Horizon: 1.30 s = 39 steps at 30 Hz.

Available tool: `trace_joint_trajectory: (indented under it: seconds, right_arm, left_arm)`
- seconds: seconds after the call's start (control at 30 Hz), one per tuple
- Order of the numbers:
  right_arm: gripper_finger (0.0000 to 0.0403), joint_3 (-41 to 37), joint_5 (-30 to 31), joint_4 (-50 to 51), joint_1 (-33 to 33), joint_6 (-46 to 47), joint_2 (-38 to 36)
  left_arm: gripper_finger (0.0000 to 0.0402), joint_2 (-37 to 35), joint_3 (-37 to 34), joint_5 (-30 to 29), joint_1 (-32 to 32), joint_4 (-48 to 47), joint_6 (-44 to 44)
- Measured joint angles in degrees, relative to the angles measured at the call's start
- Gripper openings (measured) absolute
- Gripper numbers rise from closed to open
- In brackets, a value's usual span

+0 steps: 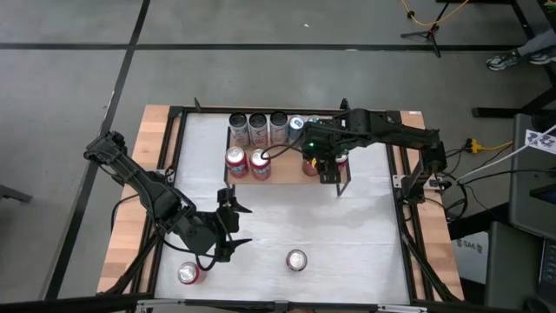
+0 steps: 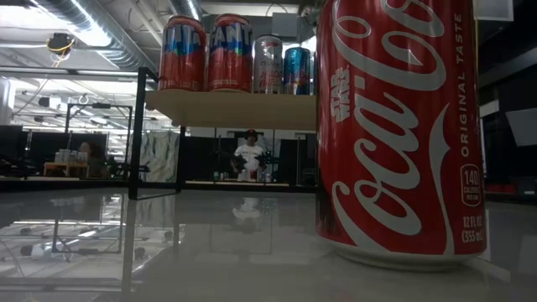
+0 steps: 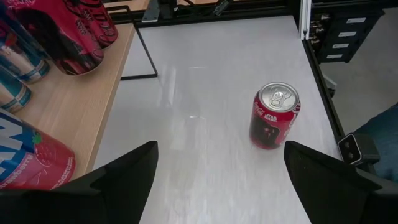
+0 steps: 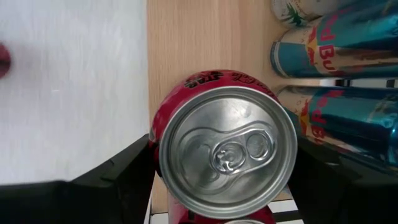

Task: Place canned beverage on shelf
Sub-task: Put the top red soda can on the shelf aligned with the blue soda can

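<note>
Red cans, blue-and-silver cans, light wood shelf.

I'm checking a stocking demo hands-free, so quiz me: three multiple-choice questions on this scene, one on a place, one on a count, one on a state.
1. The right claw is:
A) over the table's front edge
B) over the shelf
C) off the table

2. Loose cans standing on the table, off the shelf:
A) none
B) four
C) two

3. The left claw is:
A) open and empty
B) shut on a can
C) resting on the shelf

Answers:
1 B: the high view shows it above the shelf, with a red can between its fingers.
2 C: the high view shows two near the front.
3 A: its fingers are spread wide with nothing between them.
</note>
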<state>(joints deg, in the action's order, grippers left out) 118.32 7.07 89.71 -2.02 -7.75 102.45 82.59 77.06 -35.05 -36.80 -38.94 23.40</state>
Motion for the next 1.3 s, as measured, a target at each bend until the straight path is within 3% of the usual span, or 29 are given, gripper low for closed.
trace_joint_trajectory:
  seconds: [1.3]
  right_arm:
    - [0.0292, 0.01, 0.06, 0.33, -0.79, -1.12, 2.27]
  left_arm:
    - [0.0340, 0.00, 0.00, -0.01, 0.02, 0.02, 0.00]
